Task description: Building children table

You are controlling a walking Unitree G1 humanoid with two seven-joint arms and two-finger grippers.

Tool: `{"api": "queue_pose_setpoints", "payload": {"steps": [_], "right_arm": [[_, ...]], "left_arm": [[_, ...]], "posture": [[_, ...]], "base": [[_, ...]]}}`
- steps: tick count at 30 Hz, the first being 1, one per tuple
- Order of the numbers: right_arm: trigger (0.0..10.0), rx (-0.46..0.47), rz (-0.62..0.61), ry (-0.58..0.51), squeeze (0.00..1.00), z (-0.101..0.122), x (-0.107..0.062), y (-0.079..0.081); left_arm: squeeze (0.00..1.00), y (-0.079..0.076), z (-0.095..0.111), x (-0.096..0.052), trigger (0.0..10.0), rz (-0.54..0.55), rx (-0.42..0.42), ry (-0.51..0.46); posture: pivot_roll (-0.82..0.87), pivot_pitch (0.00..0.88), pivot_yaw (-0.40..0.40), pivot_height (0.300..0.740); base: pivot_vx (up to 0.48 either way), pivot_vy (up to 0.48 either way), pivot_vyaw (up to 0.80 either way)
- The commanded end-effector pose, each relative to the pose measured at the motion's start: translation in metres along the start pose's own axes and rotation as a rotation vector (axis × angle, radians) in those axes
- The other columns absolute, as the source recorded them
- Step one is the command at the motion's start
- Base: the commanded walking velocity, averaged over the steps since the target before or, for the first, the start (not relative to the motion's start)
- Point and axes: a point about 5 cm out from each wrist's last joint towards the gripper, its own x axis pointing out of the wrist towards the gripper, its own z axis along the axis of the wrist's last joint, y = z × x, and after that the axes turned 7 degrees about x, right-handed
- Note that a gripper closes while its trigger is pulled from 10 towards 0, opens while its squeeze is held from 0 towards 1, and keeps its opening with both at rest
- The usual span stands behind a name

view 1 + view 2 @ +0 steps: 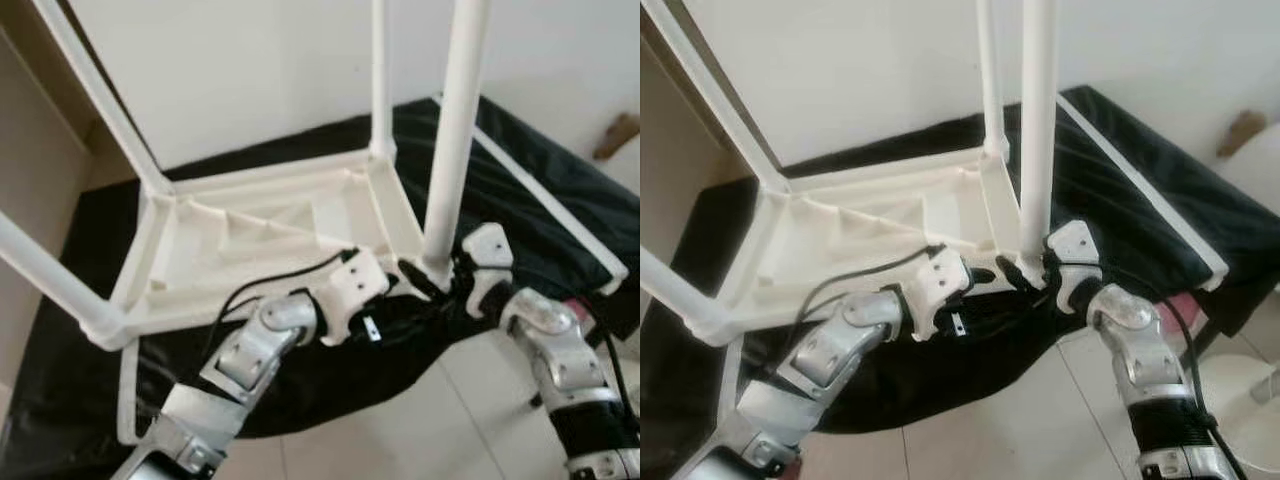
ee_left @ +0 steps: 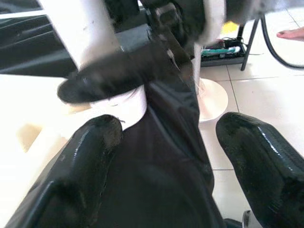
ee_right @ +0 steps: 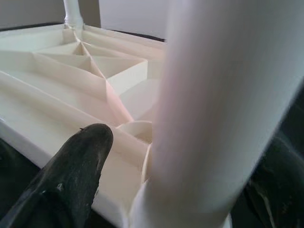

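White plastic dominates the scene — an upturned children's table top lies ribbed side up on a black sheet spread over a raised surface, its four legs pointing upward. At the near right corner, both arms meet around one white leg. The right gripper has that leg between its fingers, one black fingertip on the ribbed underside beside the round socket, the other on the leg's far side; whether they press the leg cannot be told. The left gripper sits just left of the same corner with its fingers spread apart over the black sheet, holding nothing. Beyond the table's right edge lies pale tiled floor, where a person's bare foot shows.
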Motion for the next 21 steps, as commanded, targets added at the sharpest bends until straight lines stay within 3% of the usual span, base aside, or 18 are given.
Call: {"api": "queue_pose_setpoints", "payload": {"steps": [1, 2, 3, 4, 5, 10, 17, 18, 21], "right_arm": [[8.4, 0.002, 0.044, 0.002, 0.0, -0.002, 0.005, 0.006], [8.4, -0.002, 0.051, 0.005, 0.0, -0.002, 0.006, 0.005], [2.2, -0.001, 0.056, 0.011, 0.0, -0.003, 0.007, 0.004], [2.2, -0.001, 0.056, 0.011, 0.0, -0.003, 0.007, 0.004], [0.0, 0.0, 0.063, 0.015, 0.0, -0.003, 0.008, 0.003], [0.0, 0.005, 0.082, 0.04, 0.0, -0.009, 0.009, 0.001], [0.0, 0.036, 0.067, 0.087, 0.0, -0.024, -0.002, 0.003], [10.0, 0.029, 0.022, 0.104, 0.0, -0.028, -0.004, 0.003], [10.0, 0.027, -0.048, 0.13, 0.0, -0.033, -0.005, 0.002]], "left_arm": [[0.0, 0.003, -0.001, -0.005, 10.0, 0.008, 0.005, 0.009], [0.0, 0.004, -0.001, -0.005, 10.0, 0.011, 0.005, 0.01], [0.0, 0.005, -0.001, -0.006, 10.0, 0.017, 0.007, 0.009], [0.0, 0.005, -0.001, -0.006, 10.0, 0.017, 0.007, 0.009], [0.0, 0.006, 0.0, -0.006, 10.0, 0.023, 0.009, 0.009], [0.0, 0.01, 0.001, -0.006, 10.0, 0.041, 0.016, 0.007], [0.0, 0.01, 0.001, -0.007, 10.0, 0.067, 0.015, 0.004], [0.0, 0.009, 0.001, -0.006, 10.0, 0.07, 0.013, 0.0], [0.0, 0.008, 0.0, -0.004, 10.0, 0.08, 0.007, -0.005]], "posture": [[-0.08, 0.0, 0.093, 0.74], [-0.08, 0.0, 0.091, 0.74], [-0.07, 0.0, 0.087, 0.74], [-0.07, 0.0, 0.087, 0.74], [-0.07, 0.0, 0.083, 0.74], [-0.05, 0.0, 0.065, 0.74], [-0.05, 0.0, 0.031, 0.74], [-0.05, 0.0, 0.02, 0.74], [-0.06, 0.0, 0.01, 0.74]], "base": [[0.0, 0.0, 0.0], [0.0, 0.0, 0.0], [0.0, 0.0, 0.0], [0.0, 0.0, 0.0], [0.0, 0.0, 0.0], [0.0, 0.0, 0.0], [0.0, 0.0, 0.0], [0.0, 0.0, 0.0], [0.0, 0.0, 0.0]]}}
